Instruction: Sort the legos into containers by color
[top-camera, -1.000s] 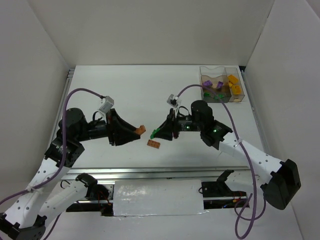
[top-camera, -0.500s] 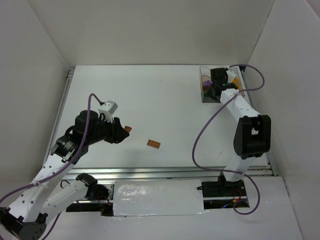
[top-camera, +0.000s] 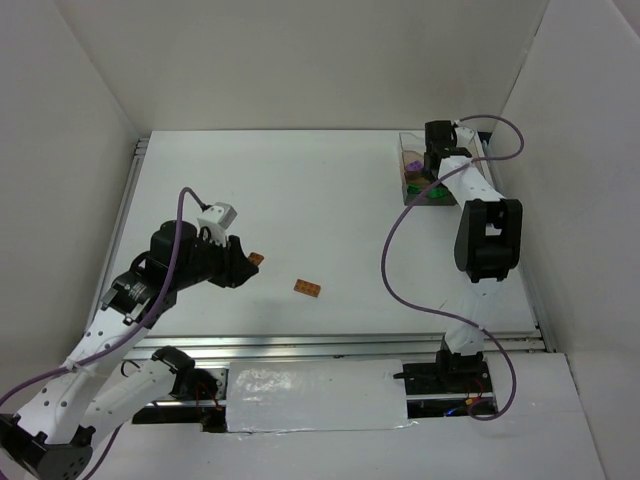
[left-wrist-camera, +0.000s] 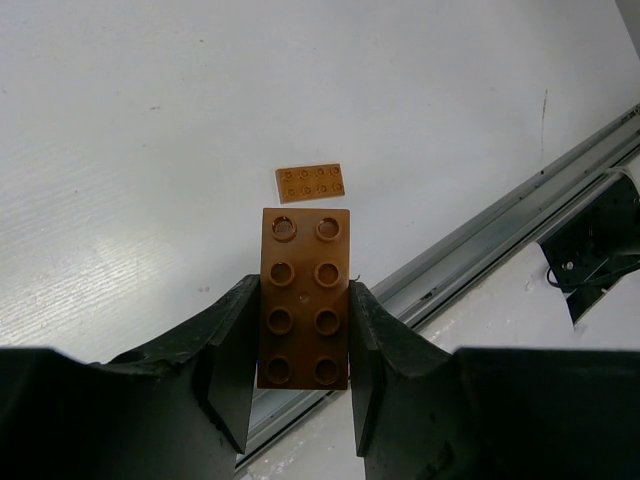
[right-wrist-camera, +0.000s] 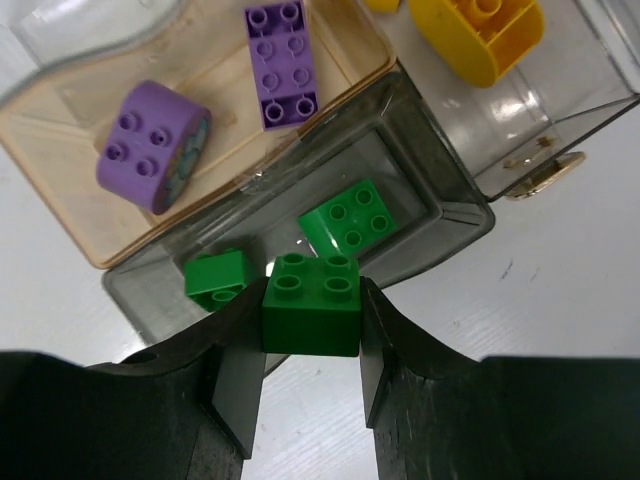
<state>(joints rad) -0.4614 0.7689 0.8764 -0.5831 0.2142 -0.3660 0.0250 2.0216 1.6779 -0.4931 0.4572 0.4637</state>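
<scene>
Presently: sorting under way | left gripper (left-wrist-camera: 303, 335), 8 o'clock, pinches a brown brick (left-wrist-camera: 304, 300) | brown plate (top-camera: 308, 288) lies loose near 6 o'clock | right gripper (right-wrist-camera: 311, 335), 1 o'clock, clamps a green brick (right-wrist-camera: 311, 298) at the rim of the container (right-wrist-camera: 440, 215), green compartment | next, probably: edge inward, spread fingers, drop beside two greens (right-wrist-camera: 347, 222).
</scene>
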